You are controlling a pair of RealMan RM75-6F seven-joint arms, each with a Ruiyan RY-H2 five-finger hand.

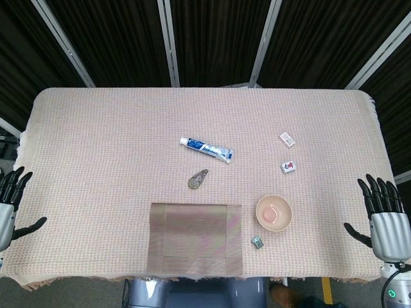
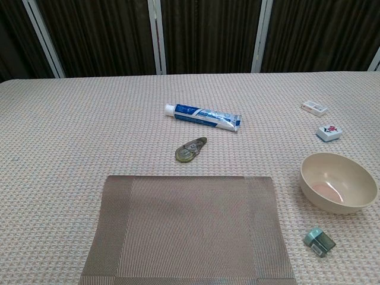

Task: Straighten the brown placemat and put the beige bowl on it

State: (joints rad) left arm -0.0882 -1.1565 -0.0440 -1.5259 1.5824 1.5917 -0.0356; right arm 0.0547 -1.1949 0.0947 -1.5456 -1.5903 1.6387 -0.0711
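From the head camera I see my left hand (image 1: 11, 202) at the table's left edge, released, fingers spread and pointing forward, holding nothing. My right hand (image 1: 384, 215) sits over the table near the right edge the same way, fingers apart and holding nothing. Neither hand shows in the chest view.

The brown placemat (image 1: 196, 238) lies flat at the near edge of the table (image 1: 115, 141), roughly centred, its sides running about square with the table edge. The beige bowl (image 1: 274, 212) stands upright on the tablecloth just beside the mat's right side, not on it.

A small teal sharpener-like item (image 2: 319, 240) lies just in front of the bowl. Beyond the mat are a correction-tape dispenser (image 1: 197, 179) and a toothpaste tube (image 1: 207, 149). Two small tiles, one white (image 1: 287, 138) and one with a red mark (image 1: 289, 166), lie beyond the bowl.
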